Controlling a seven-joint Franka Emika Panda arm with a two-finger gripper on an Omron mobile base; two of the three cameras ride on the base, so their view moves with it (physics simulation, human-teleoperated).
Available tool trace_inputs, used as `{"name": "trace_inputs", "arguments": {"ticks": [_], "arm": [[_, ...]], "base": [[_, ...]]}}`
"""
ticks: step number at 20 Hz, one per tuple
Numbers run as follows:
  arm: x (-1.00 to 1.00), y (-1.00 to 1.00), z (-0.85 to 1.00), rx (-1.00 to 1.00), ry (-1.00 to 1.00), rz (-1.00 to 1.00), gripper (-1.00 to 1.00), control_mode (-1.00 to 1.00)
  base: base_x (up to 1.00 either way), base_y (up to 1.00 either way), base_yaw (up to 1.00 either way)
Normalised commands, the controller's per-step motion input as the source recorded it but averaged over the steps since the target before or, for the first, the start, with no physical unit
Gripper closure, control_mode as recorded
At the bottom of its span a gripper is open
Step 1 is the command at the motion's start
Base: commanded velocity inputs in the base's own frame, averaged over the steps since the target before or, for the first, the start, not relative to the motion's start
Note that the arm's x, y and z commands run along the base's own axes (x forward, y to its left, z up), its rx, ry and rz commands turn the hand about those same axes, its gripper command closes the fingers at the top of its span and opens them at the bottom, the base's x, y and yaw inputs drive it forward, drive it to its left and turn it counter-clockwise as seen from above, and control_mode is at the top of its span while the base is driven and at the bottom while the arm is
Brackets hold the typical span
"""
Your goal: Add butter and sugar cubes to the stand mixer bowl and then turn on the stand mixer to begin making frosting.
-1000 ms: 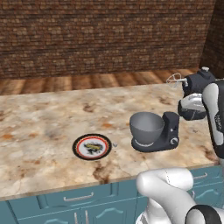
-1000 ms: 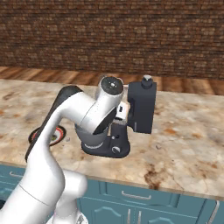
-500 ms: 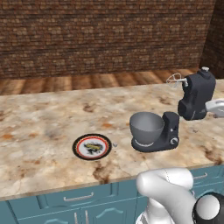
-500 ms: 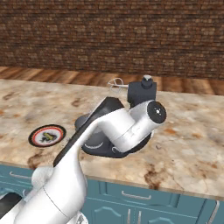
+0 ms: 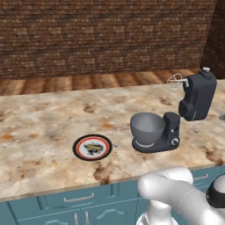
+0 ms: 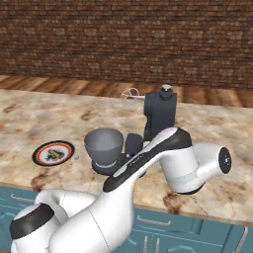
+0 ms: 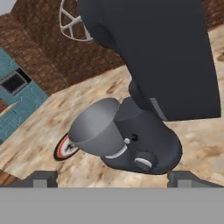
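The stand mixer bowl [image 5: 147, 127] sits on the stand mixer [image 5: 193, 103] base near the table's [image 5: 39, 127] front edge, head tilted back. The plate [image 5: 92, 147] lies just left; butter can't be made out. The arm has swung low and right since a second ago, clearing the mixer. The tool [image 7: 111, 177] stands wide, empty, so nothing seems added yet.

Stand mixer [image 5: 193, 103]: one, with one wire whisk [image 5: 175, 81] on its raised head. Stand mixer bowl [image 5: 147, 128]: one. Plate [image 5: 92, 147], black-and-red rimmed: one. All items stood on one tabletop [image 5: 39, 132].
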Motion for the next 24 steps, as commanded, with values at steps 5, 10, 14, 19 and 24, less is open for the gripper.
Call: {"name": "trace_inputs", "arguments": {"ticks": [5, 10, 14, 19, 24], "arm": [[0.03, -0.49, -0.22, 0.01, -0.12, 0.33, -1.00, -1.00], [0.18, -0.24, -0.25, 0.00, -0.05, 0.35, -1.00, -1.00], [0.27, 0.00, -0.32, 0.00, -0.08, 0.24, -1.00, -1.00], [0.11, 0.00, -0.32, 0.01, -0.15, 0.11, -1.00, -1.00], [0.01, 0.03, -0.24, 0.04, -0.30, 0.00, -1.00, -1.00]], "base": [[0.00, 0.00, 0.00], [0.00, 0.00, 0.00], [0.00, 0.00, 0.00], [0.00, 0.00, 0.00], [0.00, 0.00, 0.00]]}}
